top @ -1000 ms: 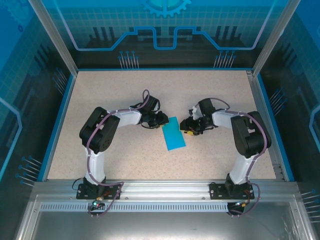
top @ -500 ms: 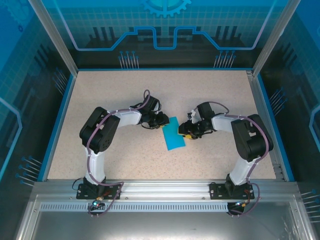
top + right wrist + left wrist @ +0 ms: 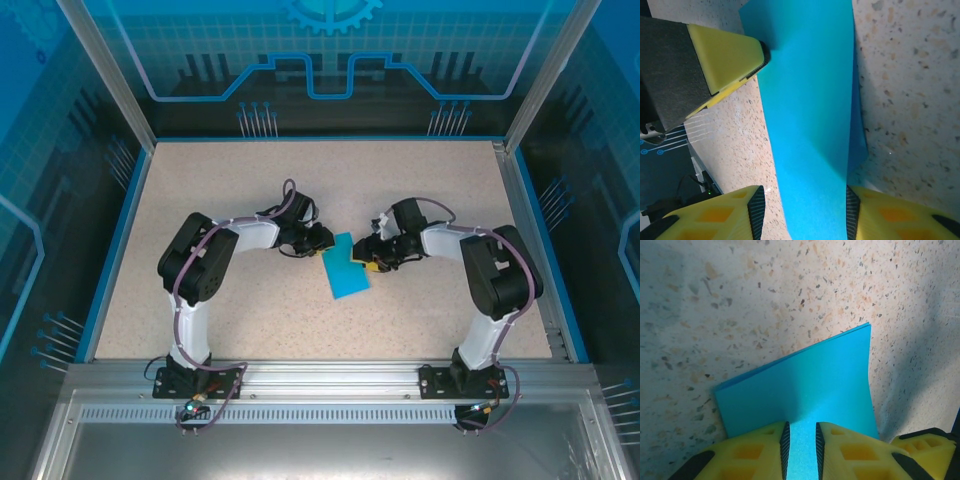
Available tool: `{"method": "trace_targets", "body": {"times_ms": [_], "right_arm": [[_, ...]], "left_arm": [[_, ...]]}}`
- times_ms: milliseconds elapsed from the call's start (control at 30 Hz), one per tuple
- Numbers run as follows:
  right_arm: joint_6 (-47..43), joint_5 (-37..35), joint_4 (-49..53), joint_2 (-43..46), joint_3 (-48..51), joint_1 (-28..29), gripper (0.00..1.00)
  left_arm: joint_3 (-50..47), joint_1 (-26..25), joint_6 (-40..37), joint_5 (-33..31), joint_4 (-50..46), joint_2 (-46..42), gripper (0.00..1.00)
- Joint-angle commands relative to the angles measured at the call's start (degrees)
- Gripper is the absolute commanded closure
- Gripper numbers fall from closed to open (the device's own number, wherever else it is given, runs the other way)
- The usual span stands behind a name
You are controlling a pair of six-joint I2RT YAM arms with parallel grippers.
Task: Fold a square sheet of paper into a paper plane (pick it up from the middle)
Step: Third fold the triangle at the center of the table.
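Nearest, both arm bases sit bolted on the metal rail (image 3: pixel 320 378) at the table's front edge, and each arm bends inward over the speckled table (image 3: pixel 220 190). Around the middle of the table lies the cyan sheet of paper (image 3: pixel 345 275), folded into a narrow strip, with its far end between the two grippers.

The right gripper (image 3: pixel 364 258) comes at the strip from the right. Seen from its wrist camera, the right gripper (image 3: pixel 802 195) stands about half spread, its yellow fingers (image 3: pixel 715 215) straddling the sheet of paper (image 3: pixel 807 100). The strip's right edge meets one finger, and a sliver of table shows beside the other. The paper's right side lifts a little off the surface and throws a shadow.

The left gripper (image 3: pixel 322 244) meets the strip's far left corner. In its own camera, the left gripper (image 3: pixel 800 432) has its fingers (image 3: pixel 760 450) set close together, with only a slim gap between them. The sheet of paper (image 3: pixel 810 385) shows through that slit and fans out flat beyond the tips. Whether the tips press the sheet down or merely touch it, I cannot tell.

Beyond the grippers the table runs to blue-tinted enclosure panels (image 3: pixel 330 60).
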State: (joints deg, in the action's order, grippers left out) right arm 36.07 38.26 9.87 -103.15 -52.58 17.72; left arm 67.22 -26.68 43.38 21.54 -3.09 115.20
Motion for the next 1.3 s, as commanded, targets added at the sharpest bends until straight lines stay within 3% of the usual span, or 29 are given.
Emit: {"method": "trace_targets", "body": {"times_ms": [0,200,367,600,833,1033,1267], "right_arm": [[0.9,1.9,0.4,-1.4,-1.6,0.9,0.53],[0.9,3.0,0.1,-2.6,-3.1,0.9,0.55],[-0.4,3.1,1.5,-5.0,-6.1,0.9,0.60],[-5.1,3.8,5.0,-6.3,-9.1,0.7,0.74],[-5.7,4.6,4.5,-7.3,-8.6,0.4,0.89],[0.8,3.1,-1.3,-3.9,-3.2,0.5,0.93],[8.9,-2.9,-7.8,2.7,5.8,0.6,0.94]], "left_arm": [[-1.0,0.3,-0.5,2.0,1.0,0.8,0.76],[-0.9,0.3,-1.5,4.4,2.1,0.8,0.75],[-2.9,0.0,-1.8,5.6,5.0,-3.1,0.69],[-7.6,-2.2,-3.2,4.2,5.3,-10.0,0.64],[-13.1,-8.9,-3.0,-1.7,6.0,-16.9,0.60],[-15.7,-14.3,-2.4,-9.9,6.7,-21.1,0.57],[-22.1,-15.2,-1.3,-15.1,10.1,-26.8,0.54]]}}
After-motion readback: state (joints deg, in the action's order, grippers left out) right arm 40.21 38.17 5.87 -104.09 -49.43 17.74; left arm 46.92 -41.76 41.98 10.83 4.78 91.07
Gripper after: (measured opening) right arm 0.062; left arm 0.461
